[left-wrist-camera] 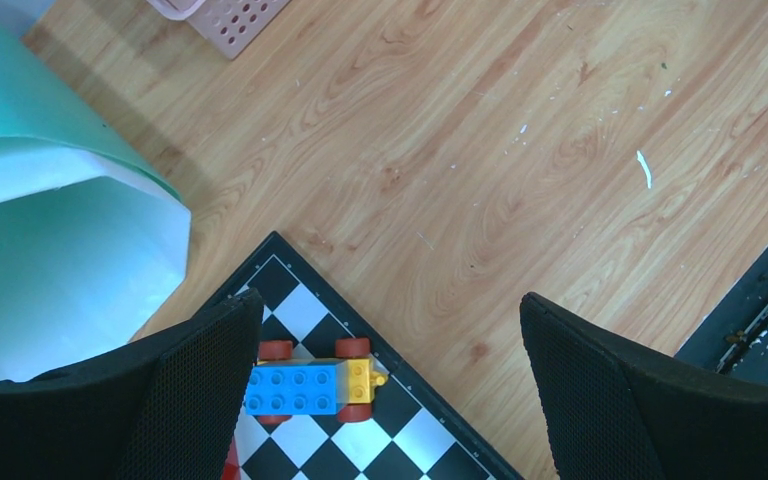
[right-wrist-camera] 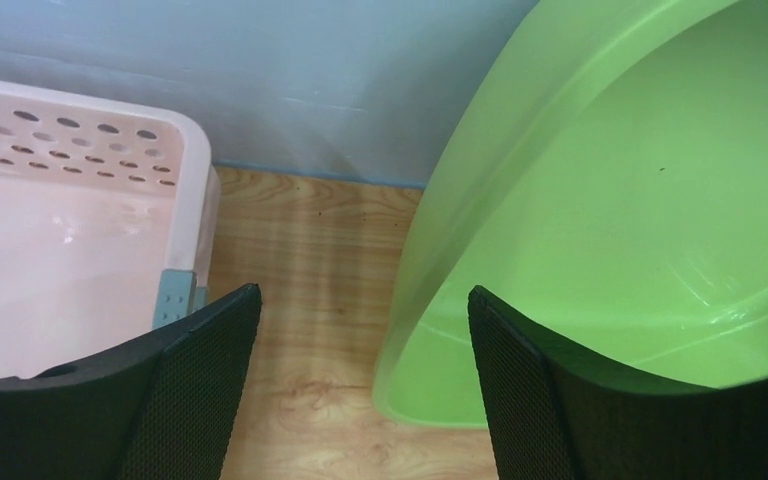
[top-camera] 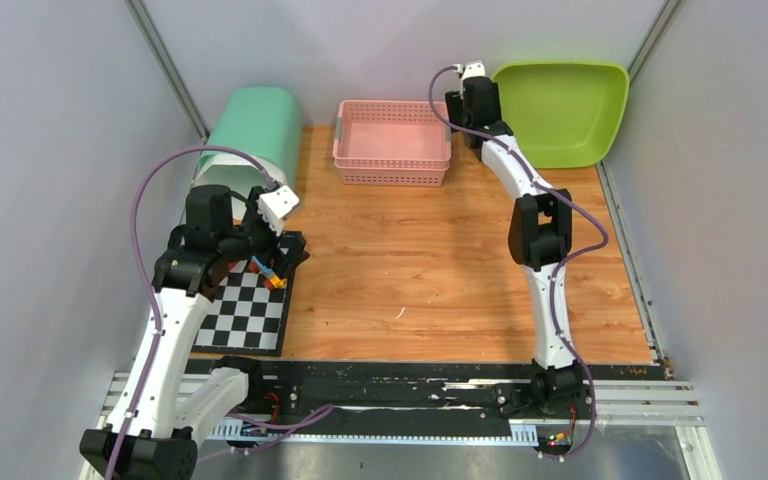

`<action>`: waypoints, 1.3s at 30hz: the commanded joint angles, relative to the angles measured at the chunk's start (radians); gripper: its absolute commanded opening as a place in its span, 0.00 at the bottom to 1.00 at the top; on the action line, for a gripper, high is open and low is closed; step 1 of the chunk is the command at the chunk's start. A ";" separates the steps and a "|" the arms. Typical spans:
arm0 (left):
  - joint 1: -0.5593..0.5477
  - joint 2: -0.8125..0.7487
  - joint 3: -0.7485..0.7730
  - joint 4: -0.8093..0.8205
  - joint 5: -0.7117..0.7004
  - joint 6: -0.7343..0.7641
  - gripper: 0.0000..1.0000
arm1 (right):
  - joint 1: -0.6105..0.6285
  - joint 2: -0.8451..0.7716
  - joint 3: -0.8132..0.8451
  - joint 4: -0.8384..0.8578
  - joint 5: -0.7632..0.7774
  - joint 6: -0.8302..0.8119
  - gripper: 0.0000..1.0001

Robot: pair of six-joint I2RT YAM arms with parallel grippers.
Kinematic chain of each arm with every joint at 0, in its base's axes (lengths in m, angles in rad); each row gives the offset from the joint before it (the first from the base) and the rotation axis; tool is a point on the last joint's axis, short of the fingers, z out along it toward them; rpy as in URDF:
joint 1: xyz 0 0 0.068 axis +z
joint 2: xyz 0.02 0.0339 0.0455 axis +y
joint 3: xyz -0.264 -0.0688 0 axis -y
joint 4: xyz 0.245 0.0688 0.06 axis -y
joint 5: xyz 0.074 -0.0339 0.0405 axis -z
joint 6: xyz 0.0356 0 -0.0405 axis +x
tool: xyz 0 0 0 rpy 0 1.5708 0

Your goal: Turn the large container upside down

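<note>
The large lime-green tub (top-camera: 565, 110) stands at the back right, tilted against the wall with its opening facing the top camera. In the right wrist view the tub (right-wrist-camera: 640, 220) fills the right side. My right gripper (top-camera: 475, 105) is open, and in its wrist view (right-wrist-camera: 360, 300) the jaws straddle the tub's left rim: one finger over the wood, the other over the tub's inside. No contact shows. My left gripper (top-camera: 282, 255) is open and empty (left-wrist-camera: 390, 310) above the corner of a checkerboard.
A pink perforated basket (top-camera: 392, 140) sits just left of the tub, close to my right gripper (right-wrist-camera: 60, 250). A teal bin (top-camera: 252, 135) lies on its side at the back left (left-wrist-camera: 50, 250). A checkerboard (top-camera: 250, 315) carries a blue-and-yellow toy car (left-wrist-camera: 310, 388).
</note>
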 commanded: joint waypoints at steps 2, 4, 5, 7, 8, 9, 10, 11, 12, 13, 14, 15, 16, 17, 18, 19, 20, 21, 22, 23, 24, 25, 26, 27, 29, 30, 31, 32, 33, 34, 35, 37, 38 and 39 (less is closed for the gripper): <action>0.006 0.023 0.006 -0.025 0.017 0.028 1.00 | -0.024 0.057 0.066 0.028 0.020 0.041 0.77; 0.005 0.031 0.011 -0.033 0.022 0.032 1.00 | -0.030 0.071 0.075 0.031 0.010 0.051 0.76; 0.006 0.033 0.013 -0.037 0.025 0.036 1.00 | -0.033 0.079 0.078 0.032 0.008 0.055 0.75; 0.005 0.036 0.015 -0.041 0.026 0.041 1.00 | -0.037 0.092 0.089 0.039 0.014 0.059 0.75; 0.005 0.036 0.016 -0.043 0.028 0.043 1.00 | -0.039 0.099 0.095 0.042 0.016 0.060 0.74; 0.005 0.038 0.016 -0.046 0.028 0.045 1.00 | -0.042 0.106 0.101 0.045 0.018 0.061 0.74; 0.006 0.040 0.017 -0.048 0.029 0.048 1.00 | -0.044 0.111 0.107 0.049 0.021 0.061 0.74; 0.006 0.042 0.018 -0.050 0.029 0.050 1.00 | -0.046 0.117 0.112 0.053 0.023 0.062 0.73; 0.005 0.044 0.019 -0.052 0.029 0.051 1.00 | -0.049 0.124 0.114 0.058 0.025 0.062 0.73; 0.005 0.047 0.020 -0.054 0.028 0.053 1.00 | -0.051 0.129 0.119 0.064 0.029 0.062 0.71; 0.006 0.049 0.021 -0.054 0.028 0.052 1.00 | -0.053 0.134 0.124 0.066 0.030 0.062 0.69; 0.005 0.051 0.023 -0.056 0.027 0.054 1.00 | -0.056 0.139 0.129 0.067 0.028 0.064 0.68; 0.005 0.054 0.023 -0.058 0.027 0.054 1.00 | -0.058 0.147 0.133 0.069 0.025 0.068 0.66; 0.005 0.056 0.024 -0.059 0.027 0.055 1.00 | -0.059 0.153 0.136 0.070 0.023 0.067 0.64; 0.006 0.058 0.025 -0.060 0.026 0.055 1.00 | -0.059 0.158 0.140 0.072 0.020 0.065 0.63; 0.005 0.059 0.026 -0.062 0.025 0.057 1.00 | -0.060 0.163 0.143 0.073 0.019 0.065 0.62; 0.006 0.060 0.026 -0.062 0.024 0.057 1.00 | -0.060 0.166 0.146 0.074 0.015 0.065 0.60; 0.005 0.061 0.026 -0.063 0.024 0.058 1.00 | -0.061 0.170 0.149 0.074 0.013 0.065 0.58; 0.006 0.062 0.026 -0.063 0.023 0.058 1.00 | -0.061 0.173 0.151 0.074 0.011 0.065 0.55; 0.005 0.063 0.026 -0.064 0.022 0.059 1.00 | -0.061 0.175 0.152 0.072 0.011 0.066 0.53; 0.004 0.064 0.026 -0.063 0.022 0.060 1.00 | -0.061 0.177 0.153 0.071 0.011 0.067 0.51; 0.005 0.064 0.026 -0.063 0.022 0.059 1.00 | -0.061 0.178 0.152 0.068 0.010 0.069 0.48; 0.004 0.063 0.025 -0.065 0.022 0.060 1.00 | -0.061 0.176 0.152 0.062 0.009 0.072 0.46; 0.005 0.064 0.026 -0.065 0.022 0.061 1.00 | -0.061 0.174 0.151 0.055 0.007 0.076 0.44; 0.005 0.061 0.025 -0.065 0.022 0.062 1.00 | -0.061 0.164 0.140 0.040 0.005 0.084 0.38; 0.006 0.060 0.025 -0.065 0.023 0.062 1.00 | -0.061 0.159 0.134 0.034 0.006 0.091 0.35; 0.005 0.059 0.024 -0.065 0.023 0.062 1.00 | -0.061 0.151 0.128 0.028 0.005 0.096 0.33; 0.006 0.058 0.023 -0.065 0.025 0.064 1.00 | -0.061 0.141 0.121 0.024 0.004 0.103 0.31; 0.005 0.055 0.022 -0.064 0.025 0.064 1.00 | -0.061 0.135 0.114 0.021 0.002 0.107 0.28; 0.006 0.053 0.021 -0.064 0.026 0.064 1.00 | -0.061 0.128 0.108 0.018 0.001 0.111 0.27; 0.005 0.050 0.020 -0.064 0.027 0.064 1.00 | -0.061 0.123 0.103 0.015 0.000 0.114 0.25; 0.005 0.047 0.020 -0.064 0.029 0.063 1.00 | -0.061 0.116 0.094 0.011 -0.001 0.117 0.21; 0.004 0.045 0.020 -0.065 0.030 0.063 1.00 | -0.061 0.112 0.090 0.008 -0.001 0.117 0.18; 0.004 0.042 0.019 -0.065 0.030 0.064 1.00 | -0.061 0.106 0.083 0.007 -0.001 0.117 0.16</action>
